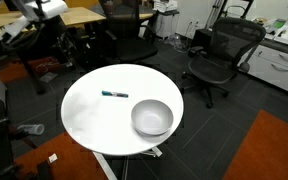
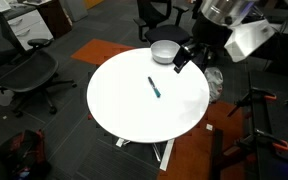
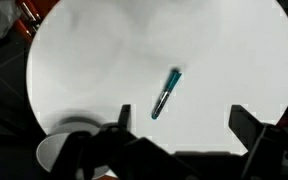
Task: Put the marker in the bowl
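The marker [image 1: 115, 94], a thin dark stick with a teal section, lies flat on the round white table [image 1: 89, 115], apart from the bowl. It also shows in an exterior view [image 2: 154, 87] and in the wrist view [image 3: 166, 93]. The light grey bowl [image 1: 152, 118] stands empty near the table's edge; it shows in an exterior view [image 2: 165, 51] and partly in the wrist view [image 3: 52, 150]. My gripper [image 2: 184, 58] hangs above the table away from the bowl. In the wrist view my gripper [image 3: 184, 122] is open and empty, with the marker just beyond its fingertips.
Black office chairs [image 1: 219, 55] and desks stand around the table. A chair [image 2: 24, 72] stands to one side of it, and an orange carpet patch [image 2: 104, 48] lies on the dark floor. The table top is bare apart from the marker and the bowl.
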Controlling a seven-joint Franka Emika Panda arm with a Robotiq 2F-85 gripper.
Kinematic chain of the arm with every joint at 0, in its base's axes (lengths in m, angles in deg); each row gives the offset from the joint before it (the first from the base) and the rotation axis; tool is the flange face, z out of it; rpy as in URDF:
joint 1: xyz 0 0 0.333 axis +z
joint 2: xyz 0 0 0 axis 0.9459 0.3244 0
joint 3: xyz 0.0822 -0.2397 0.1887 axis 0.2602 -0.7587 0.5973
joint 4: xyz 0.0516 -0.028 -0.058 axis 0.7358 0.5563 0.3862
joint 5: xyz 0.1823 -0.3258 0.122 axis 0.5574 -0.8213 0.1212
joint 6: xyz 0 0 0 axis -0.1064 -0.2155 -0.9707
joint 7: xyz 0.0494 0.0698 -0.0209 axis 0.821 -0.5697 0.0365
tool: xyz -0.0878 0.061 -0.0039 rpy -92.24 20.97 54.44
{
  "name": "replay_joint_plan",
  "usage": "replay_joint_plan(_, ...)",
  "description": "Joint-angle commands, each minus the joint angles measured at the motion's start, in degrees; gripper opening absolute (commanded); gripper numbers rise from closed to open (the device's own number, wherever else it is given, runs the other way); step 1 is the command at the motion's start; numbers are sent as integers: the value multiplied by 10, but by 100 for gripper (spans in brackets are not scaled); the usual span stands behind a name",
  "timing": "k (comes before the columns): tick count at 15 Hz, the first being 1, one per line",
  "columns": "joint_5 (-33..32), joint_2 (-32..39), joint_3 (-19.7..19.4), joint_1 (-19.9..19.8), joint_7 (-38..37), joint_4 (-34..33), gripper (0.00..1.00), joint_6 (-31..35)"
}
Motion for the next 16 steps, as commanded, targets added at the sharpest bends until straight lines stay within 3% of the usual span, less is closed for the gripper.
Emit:
replay_joint_plan(1, 4, 99, -50, 38, -42, -69, 100, 29)
replay_joint_plan(9, 44, 242, -160, 138, -52, -182, 100, 40)
replay_joint_plan(16, 120, 319, -193, 154, -24, -244, 100, 38)
